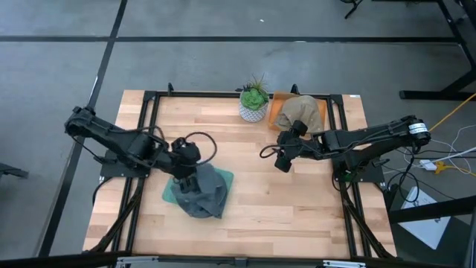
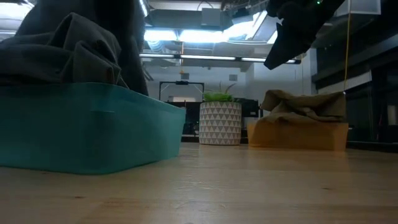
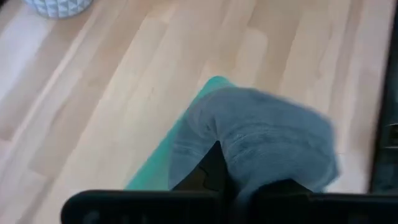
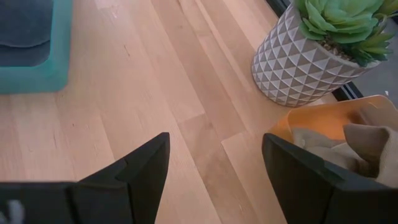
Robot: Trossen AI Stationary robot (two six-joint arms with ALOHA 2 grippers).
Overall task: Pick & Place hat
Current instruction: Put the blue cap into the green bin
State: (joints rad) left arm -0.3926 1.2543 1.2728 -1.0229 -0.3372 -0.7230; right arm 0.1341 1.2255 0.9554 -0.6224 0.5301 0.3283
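Observation:
A dark grey hat (image 1: 204, 192) lies heaped in a shallow teal bin (image 1: 169, 195) on the table's near-left part; the low view shows the hat (image 2: 68, 50) rising above the teal wall (image 2: 87, 134). My left gripper (image 1: 186, 173) stands over the hat's left side and is shut on it. A tan hat (image 1: 299, 112) rests in an orange bin (image 1: 278, 112) at the far edge. My right gripper (image 1: 282, 160) hangs open above bare wood near the orange bin, touching nothing; its wrist view shows the gripper (image 4: 214, 180) over the tabletop. My left gripper holds a bunched fold of the grey hat (image 3: 249, 168) from above, slanting down. One dark finger (image 3: 208, 171) shows beside the cloth; the cloth covers the other. The hat's bulk (image 3: 280, 143) rests on the teal bin (image 3: 158, 162).
A potted succulent in a white patterned pot (image 1: 254, 103) stands at the far edge beside the orange bin. Bare wood lies between the two bins (image 1: 253, 179). A black frame (image 1: 149, 100) borders the table.

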